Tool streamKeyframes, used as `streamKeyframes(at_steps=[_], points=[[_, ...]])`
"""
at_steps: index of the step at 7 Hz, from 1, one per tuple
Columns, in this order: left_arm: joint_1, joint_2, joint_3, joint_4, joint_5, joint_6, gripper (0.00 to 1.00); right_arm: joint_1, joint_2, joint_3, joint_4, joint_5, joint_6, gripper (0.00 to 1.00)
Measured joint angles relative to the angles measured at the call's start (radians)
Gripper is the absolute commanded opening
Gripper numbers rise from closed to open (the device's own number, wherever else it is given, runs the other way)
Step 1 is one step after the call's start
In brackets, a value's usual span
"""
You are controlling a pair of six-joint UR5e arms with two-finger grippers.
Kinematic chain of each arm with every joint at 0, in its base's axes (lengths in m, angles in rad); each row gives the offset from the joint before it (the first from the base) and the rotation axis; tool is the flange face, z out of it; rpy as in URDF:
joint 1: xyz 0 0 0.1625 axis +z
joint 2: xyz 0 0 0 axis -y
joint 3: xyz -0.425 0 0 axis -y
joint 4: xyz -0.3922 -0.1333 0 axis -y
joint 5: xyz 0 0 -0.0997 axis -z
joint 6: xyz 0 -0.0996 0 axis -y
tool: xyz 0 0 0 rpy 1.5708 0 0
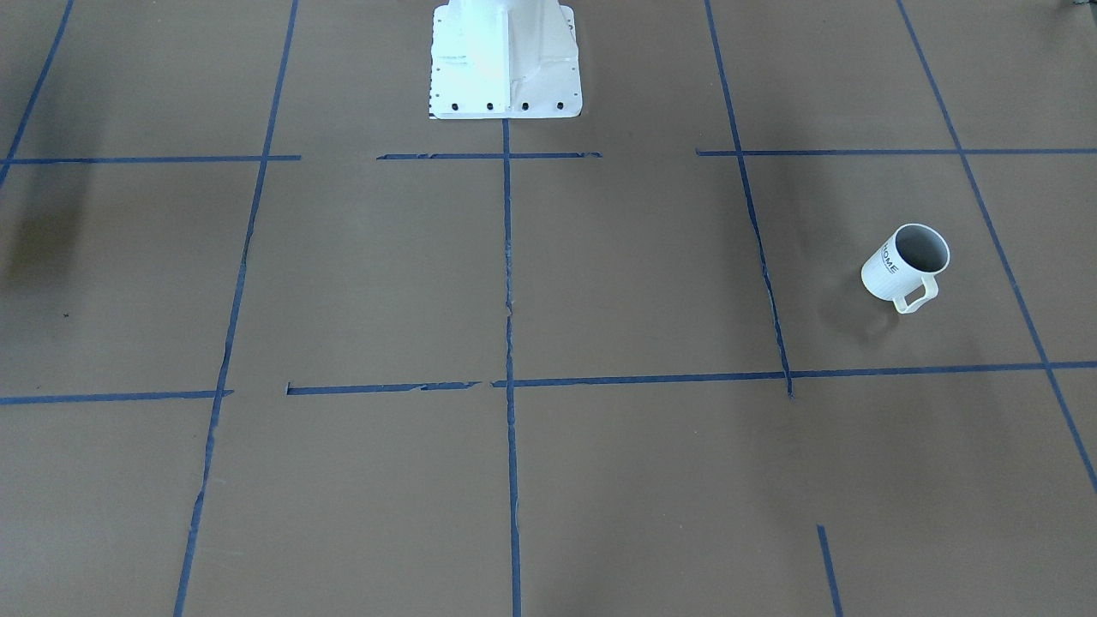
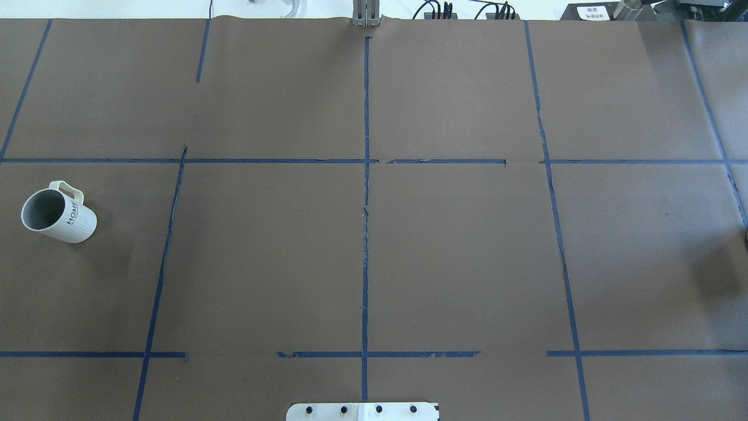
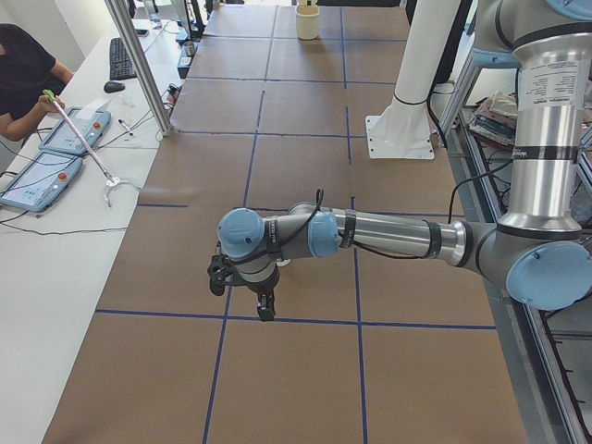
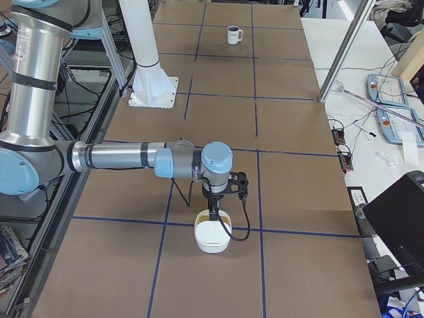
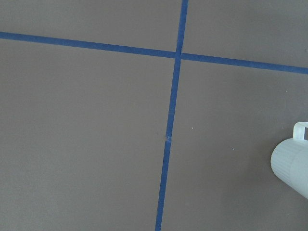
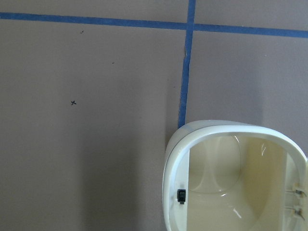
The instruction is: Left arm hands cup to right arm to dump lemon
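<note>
The cup [image 1: 907, 267], a white mug with "HOME" on its side, stands alone on the brown table; it also shows in the overhead view [image 2: 58, 213] at the far left and in the exterior right view [image 4: 233, 34] at the far end. Its grey inside shows no lemon. The left wrist view catches its ribbed side [image 5: 291, 166] at the right edge. My left gripper [image 3: 243, 294] hangs over the table in the exterior left view only; it is open. My right gripper [image 4: 214, 213] hangs just above a cream bowl; it is open. The lemon is out of view.
The cream bowl [image 4: 212, 237] sits at the table's right end, close under the right wrist camera [image 6: 231, 178]. The white robot base [image 1: 506, 60] stands at mid-table. An operator [image 3: 23, 74] sits beside the table holding a rod.
</note>
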State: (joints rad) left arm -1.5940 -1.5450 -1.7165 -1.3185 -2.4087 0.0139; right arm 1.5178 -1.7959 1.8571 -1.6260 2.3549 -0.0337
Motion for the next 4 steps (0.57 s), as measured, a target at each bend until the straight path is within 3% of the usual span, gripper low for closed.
streamKeyframes(at_steps=[4], points=[[0.007,0.023,-0.031,0.000,0.001,-0.003,1.00,-0.004,-0.001,0.009,0.000,-0.006,-0.003,1.00]])
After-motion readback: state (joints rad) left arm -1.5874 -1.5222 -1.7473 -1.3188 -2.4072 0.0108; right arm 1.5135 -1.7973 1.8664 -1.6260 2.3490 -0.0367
